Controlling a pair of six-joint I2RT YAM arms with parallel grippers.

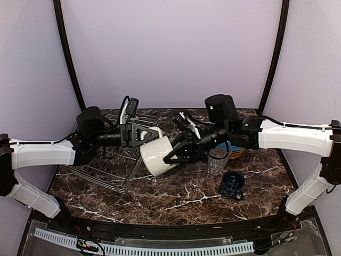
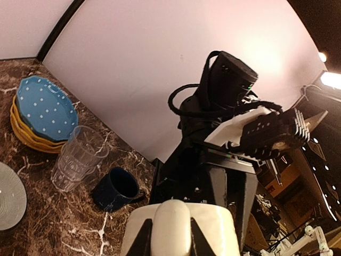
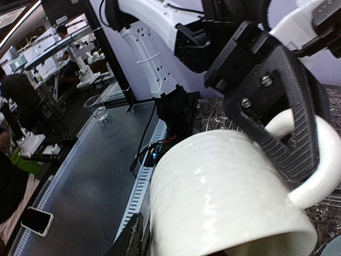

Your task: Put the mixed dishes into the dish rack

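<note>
Cream mug [image 1: 158, 154] bridges left end effector [image 1: 152, 134] and, apparently, right end effector [image 1: 172, 150].

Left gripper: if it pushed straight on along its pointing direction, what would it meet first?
The cream mug: its handle is clamped in the left gripper. Straight beyond the mug stands the right gripper, facing it, probably next in line; exact depth is unclear.

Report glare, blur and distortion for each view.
Top external: even light, sharp, faint sheen on the marble table. Left wrist: glare from a lamp upper right, wide-angle bending, cream mug soft. Right wrist: mug's glaze shows highlights, background soft.
</note>
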